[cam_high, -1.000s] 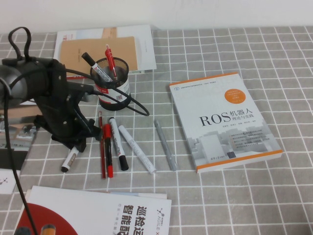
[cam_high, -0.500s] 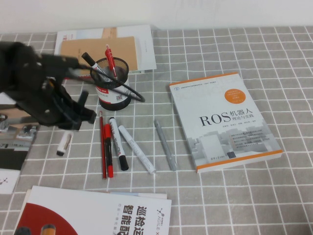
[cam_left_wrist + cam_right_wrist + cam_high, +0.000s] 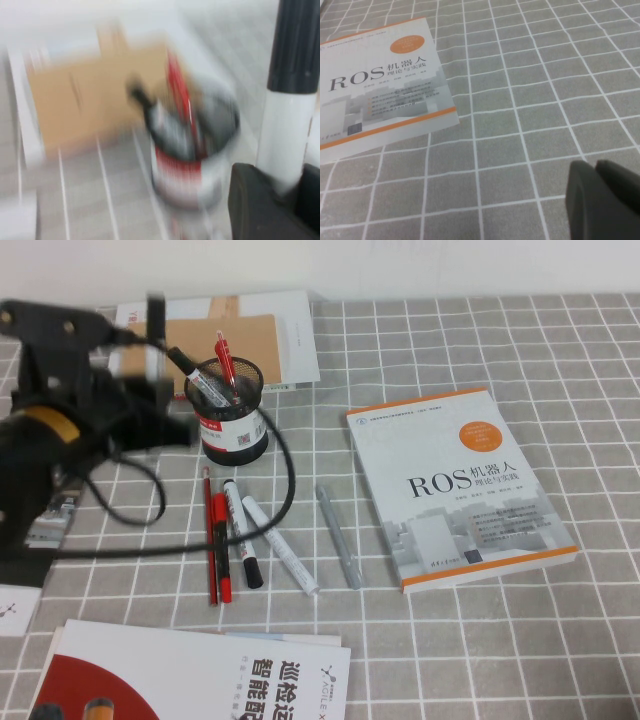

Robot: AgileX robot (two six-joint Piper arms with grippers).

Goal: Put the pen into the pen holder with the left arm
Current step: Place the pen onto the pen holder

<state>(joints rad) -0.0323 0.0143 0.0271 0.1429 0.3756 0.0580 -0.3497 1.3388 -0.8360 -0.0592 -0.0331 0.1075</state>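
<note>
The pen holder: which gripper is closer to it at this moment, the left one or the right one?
Left. The left gripper, shut on the pen, is raised just beside the pen holder on the robot's left. The right gripper hovers over bare tablecloth near the ROS book, not visible from above.

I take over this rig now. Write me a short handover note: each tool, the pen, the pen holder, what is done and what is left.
Left tool: shut on the pen, raised at the table's left side, beside the pen holder, not yet over it.
Right tool: over bare tablecloth near the ROS book, holding nothing.
Pen holder: upright, already holds a red pen and a marker.
Done: pen picked up.
Left: carry it over the holder, lower it in, release.
</note>
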